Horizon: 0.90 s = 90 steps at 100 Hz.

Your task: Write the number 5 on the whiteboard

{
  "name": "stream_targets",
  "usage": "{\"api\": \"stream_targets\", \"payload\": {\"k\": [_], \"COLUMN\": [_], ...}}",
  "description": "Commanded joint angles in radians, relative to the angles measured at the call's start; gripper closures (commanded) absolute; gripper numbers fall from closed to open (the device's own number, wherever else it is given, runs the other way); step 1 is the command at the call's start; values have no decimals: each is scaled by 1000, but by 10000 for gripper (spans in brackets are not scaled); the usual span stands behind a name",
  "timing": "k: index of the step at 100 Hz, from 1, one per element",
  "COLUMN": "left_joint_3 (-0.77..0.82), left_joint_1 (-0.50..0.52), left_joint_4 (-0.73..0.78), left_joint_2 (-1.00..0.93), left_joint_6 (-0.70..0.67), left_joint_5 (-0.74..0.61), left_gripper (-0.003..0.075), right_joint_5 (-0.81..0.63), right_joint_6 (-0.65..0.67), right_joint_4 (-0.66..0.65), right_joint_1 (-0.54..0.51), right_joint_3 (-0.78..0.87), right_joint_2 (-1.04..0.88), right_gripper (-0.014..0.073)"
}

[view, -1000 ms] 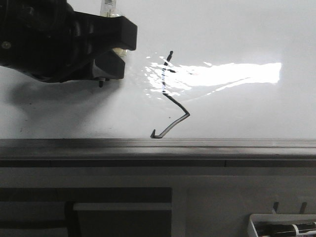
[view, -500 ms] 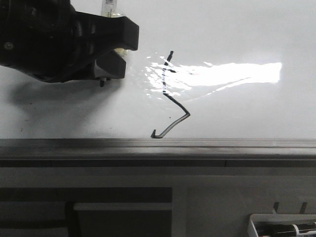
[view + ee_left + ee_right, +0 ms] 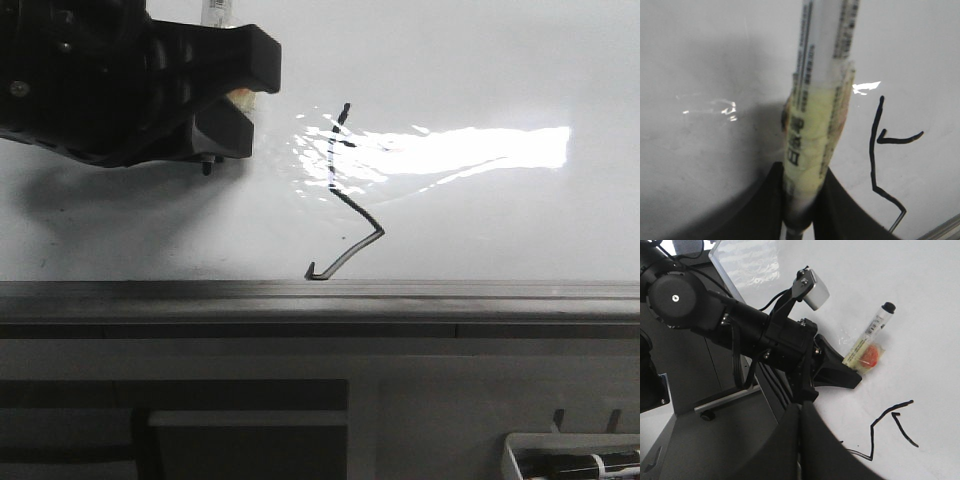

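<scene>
L arm reaches over from the left side, wrist tilted down. L gripper (image 3: 235,95): 2 black fingers (image 3: 842,374) clamped on a marker (image 3: 817,120). R gripper (image 3: 801,440): 2 fingers pressed flat together w/ nothing between them.

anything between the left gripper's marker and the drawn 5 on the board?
Nothing. In the left wrist view, only bare whiteboard lies between the marker in the left gripper and the number 5. The right wrist view shows the same bare gap.
</scene>
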Motion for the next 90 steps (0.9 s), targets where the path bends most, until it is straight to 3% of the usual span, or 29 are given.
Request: {"api": "stream_targets", "payload": {"k": [1,32,57,76,90], "left_joint_3": [-19,-19,-19,-19,-19], "left_joint_1": [10,10,10,10,10], "left_joint_4": [-59,-62,-65,-67,-67], "left_joint_2": [0,0,0,0,0], "left_joint_6": [-5,-5,-5,-5,-5], "left_joint_5": [-84,-84,-82,-84,-84], "left_gripper": [735,489,454,257,165], "right_joint_5": [-55,-46,-39,-39,-39], "right_joint_6": [-3,-3,-3,-3,-3], "right_joint_4": [31,31,33,36,36], "right_joint_1": [-4,-4,-4,-4,-4], "right_joint_3": [-26,-26,-26,-26,-26], "right_joint_2": [-7,-7,-7,-7,-7], "right_gripper": [655,655,655,655,655]}}
